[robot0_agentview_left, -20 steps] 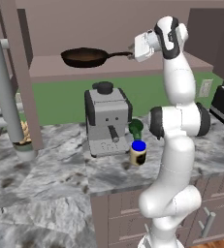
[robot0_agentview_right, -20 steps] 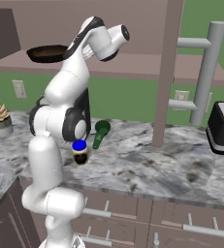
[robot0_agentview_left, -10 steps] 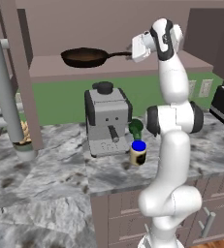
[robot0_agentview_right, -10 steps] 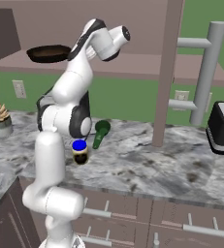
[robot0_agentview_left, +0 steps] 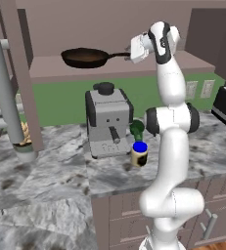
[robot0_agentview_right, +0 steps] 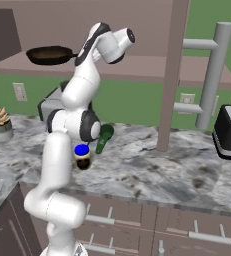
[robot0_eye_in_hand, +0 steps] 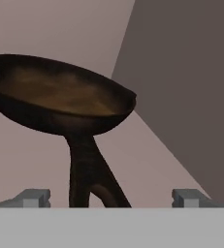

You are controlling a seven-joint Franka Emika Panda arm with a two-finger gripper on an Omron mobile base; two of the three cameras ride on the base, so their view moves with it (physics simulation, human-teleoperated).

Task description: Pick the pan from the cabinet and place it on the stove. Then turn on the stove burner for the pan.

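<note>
On cabinet (robot0_agentview_left: 104, 68) shelf, pan (robot0_agentview_left: 85, 57) sits w/ handle end between tips of tool (robot0_agentview_left: 134, 50), jaws wide open, not gripping.

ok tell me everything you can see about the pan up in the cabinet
The pan is shallow, round and dark, brownish inside, with one long thin dark handle. It sits upright on the bottom shelf of the open cabinet, above the counter. Its handle points toward the gripper, which is open at the handle's end; in the hand view the handle runs down between the two fingertips. They do not touch it. Nothing lies in the pan.
</note>
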